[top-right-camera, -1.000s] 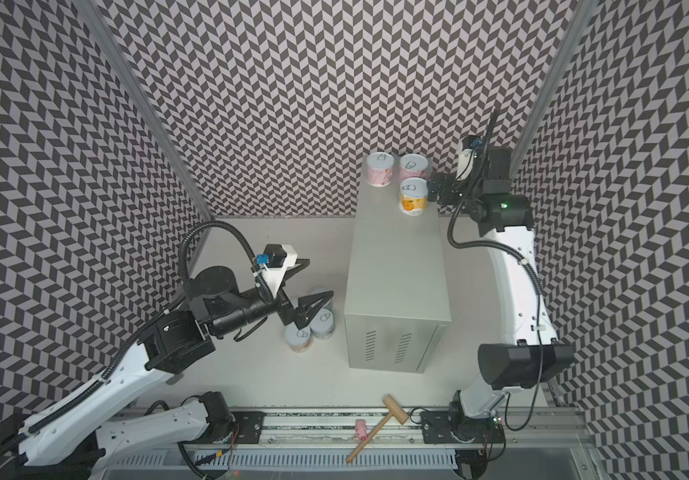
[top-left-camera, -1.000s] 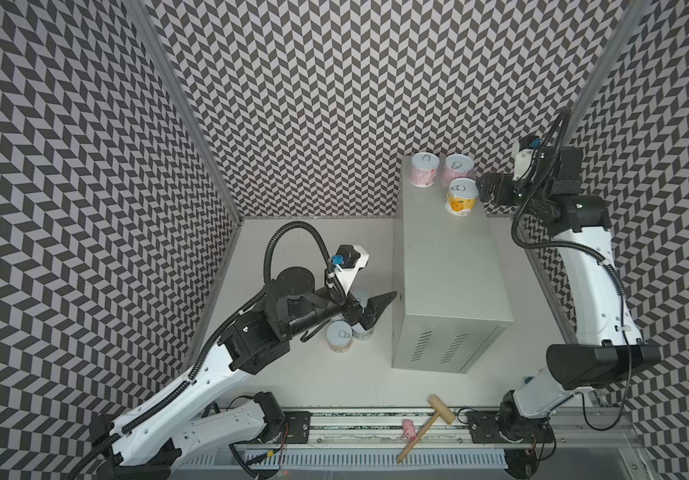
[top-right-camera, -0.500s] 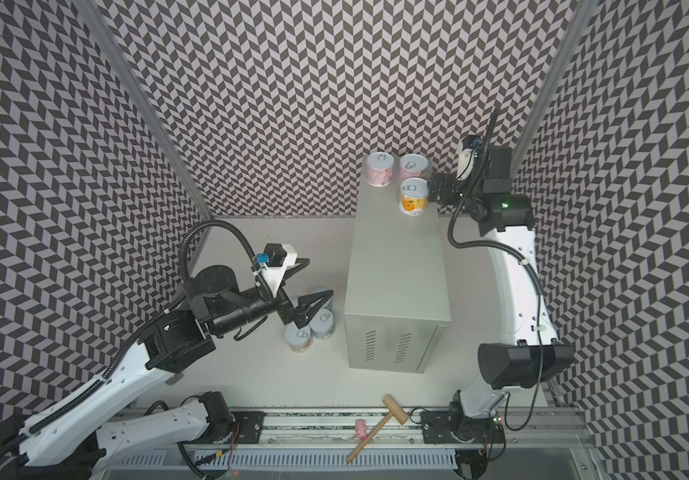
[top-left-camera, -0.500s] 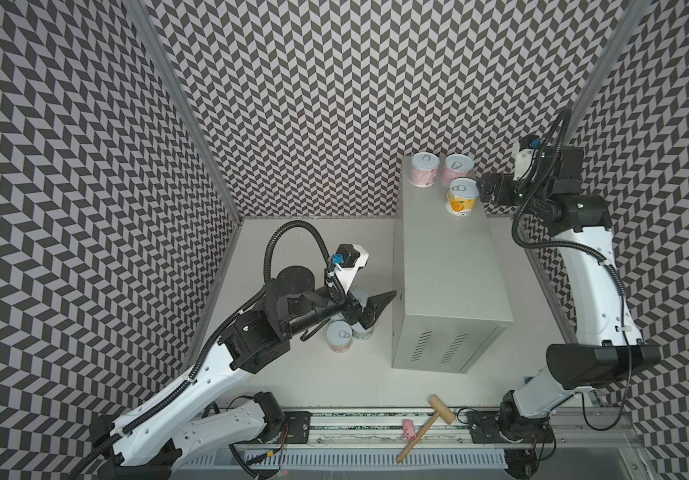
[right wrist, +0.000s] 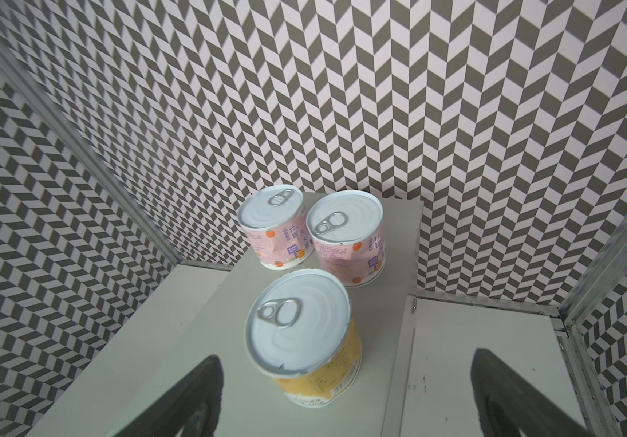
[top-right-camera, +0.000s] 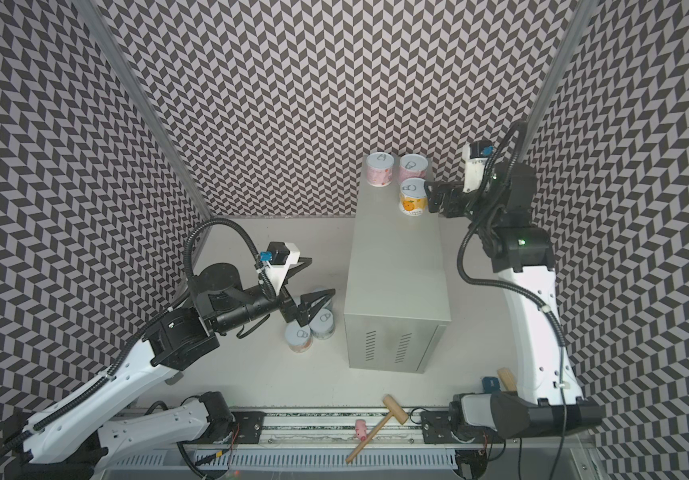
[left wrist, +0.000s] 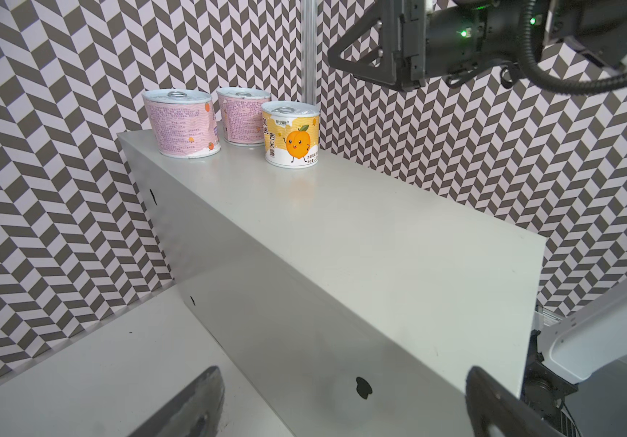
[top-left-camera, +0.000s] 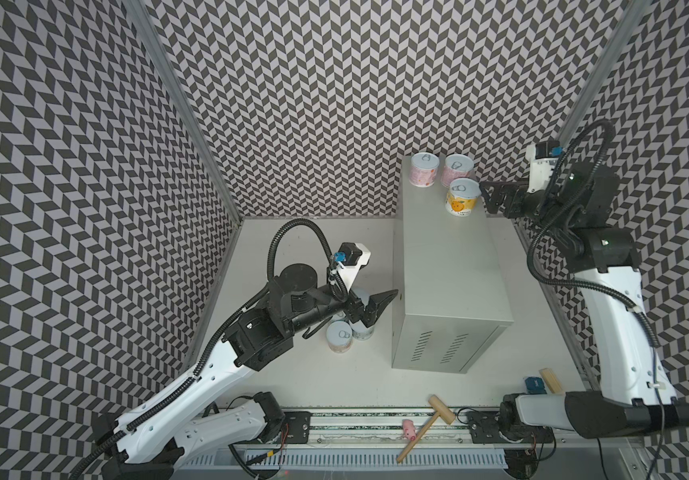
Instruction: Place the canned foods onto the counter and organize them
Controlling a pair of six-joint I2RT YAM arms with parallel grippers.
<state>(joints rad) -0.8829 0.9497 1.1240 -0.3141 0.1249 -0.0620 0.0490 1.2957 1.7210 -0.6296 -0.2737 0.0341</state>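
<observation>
So the tall light-grey metal box of a bench (top-left-camera: 451, 270) stands upright, with vent slits on its near side. Three short cans with pale pull-tab lids sit upright at the far end of its top. The left pink-label can (top-left-camera: 423, 170) and right pink-label can (top-left-camera: 456, 169) are side by side at the back, and the orange-yellow peach-label can (top-left-camera: 462, 198) sits just in front of the right one. Down on the white floor just left of the bench, a pinkish-label can (top-left-camera: 339, 337) and a pale blue-white can (top-left-camera: 362, 331) stand touching. Another behind them is mostly hidden.

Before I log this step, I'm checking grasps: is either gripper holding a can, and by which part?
Nothing is held: left gripper and right gripper both stand open, empty.
</observation>
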